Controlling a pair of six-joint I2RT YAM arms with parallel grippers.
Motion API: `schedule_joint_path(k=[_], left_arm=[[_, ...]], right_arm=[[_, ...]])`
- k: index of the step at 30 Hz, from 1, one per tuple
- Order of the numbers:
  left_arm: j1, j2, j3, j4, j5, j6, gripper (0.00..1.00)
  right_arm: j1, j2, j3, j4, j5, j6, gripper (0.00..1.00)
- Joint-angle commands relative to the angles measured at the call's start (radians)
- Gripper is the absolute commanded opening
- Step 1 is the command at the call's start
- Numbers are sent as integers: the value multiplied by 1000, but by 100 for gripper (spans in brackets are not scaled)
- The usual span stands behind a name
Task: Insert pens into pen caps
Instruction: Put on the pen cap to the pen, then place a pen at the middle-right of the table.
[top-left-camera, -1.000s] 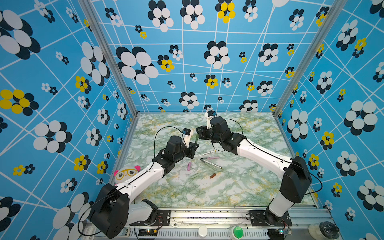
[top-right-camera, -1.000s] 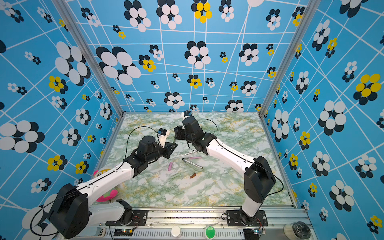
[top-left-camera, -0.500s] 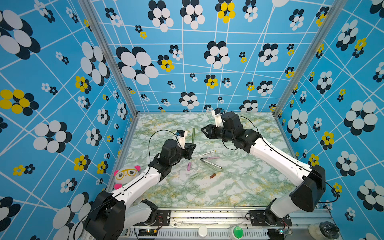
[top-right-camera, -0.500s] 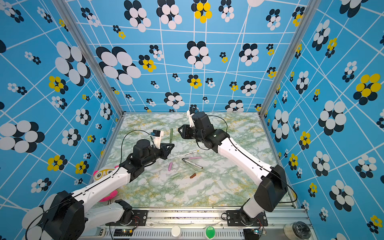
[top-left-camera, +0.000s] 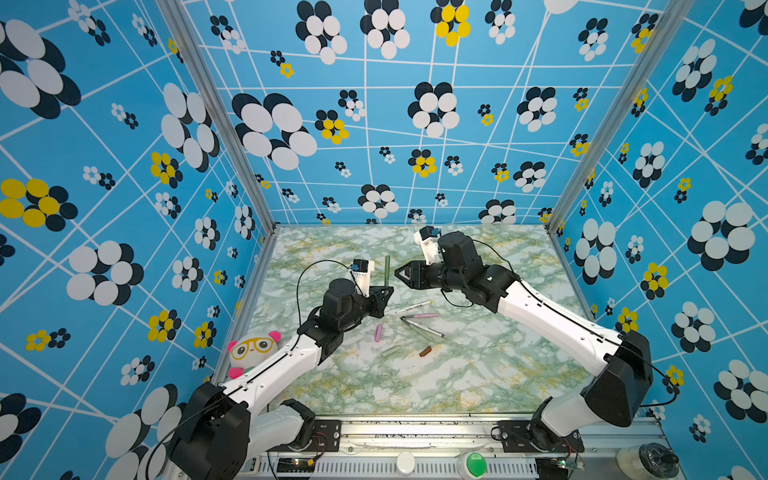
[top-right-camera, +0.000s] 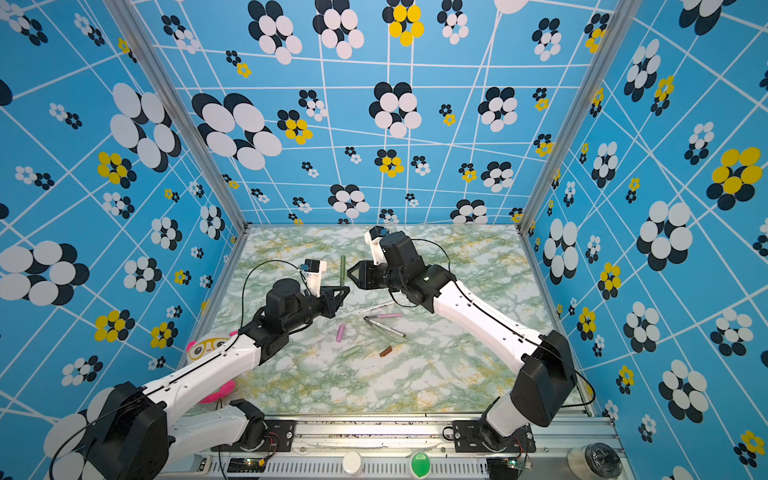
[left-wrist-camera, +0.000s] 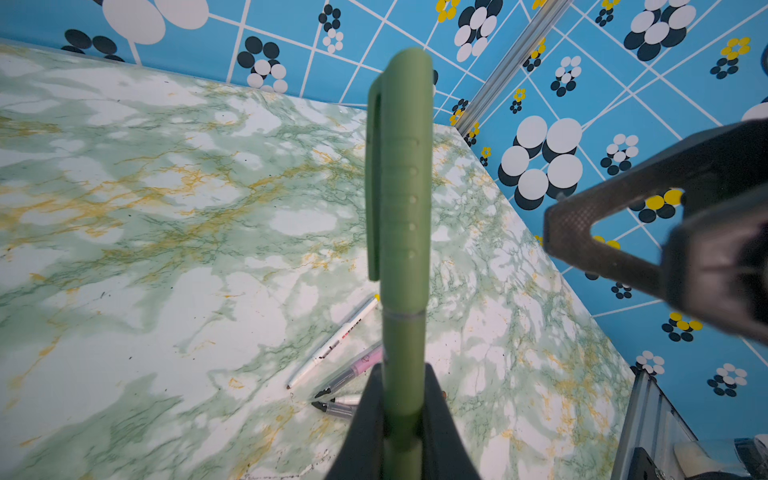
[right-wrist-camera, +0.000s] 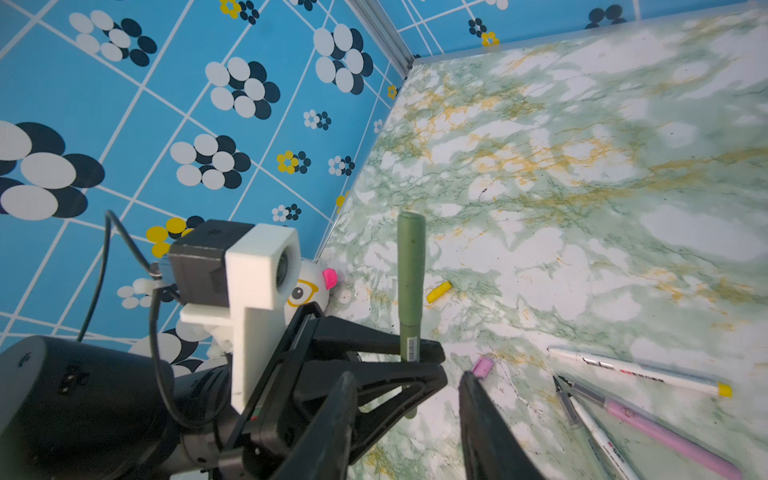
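The left claw was clenched low on the upright, capped dark green pen. The right claw, released and empty, hung just beside it, and a brush could tilt the pen. Below the claws lay three loose pens, perhaps a fourth, then four caps: pink cap, pale green cap, brown cap, yellow cap.

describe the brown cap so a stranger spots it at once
On the marbled tabletop, find the loose pens near the middle. Just nearer the front edge lies the brown cap, a short stub. It alone is dark brown, beside a pale green cap.
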Motion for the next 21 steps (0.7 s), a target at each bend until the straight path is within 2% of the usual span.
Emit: schedule_joint_path(k=[1, 11, 21], left_arm=[[-8, -11, 13, 22, -3, -13, 0], [-20, -13, 22, 19, -14, -12, 0], [-34, -1, 26, 32, -29, -18, 0]], right_arm=[[20, 37, 12, 37, -35, -15, 43], [39, 93, 17, 59, -20, -7, 40], [46, 142, 30, 83, -18, 11, 25]])
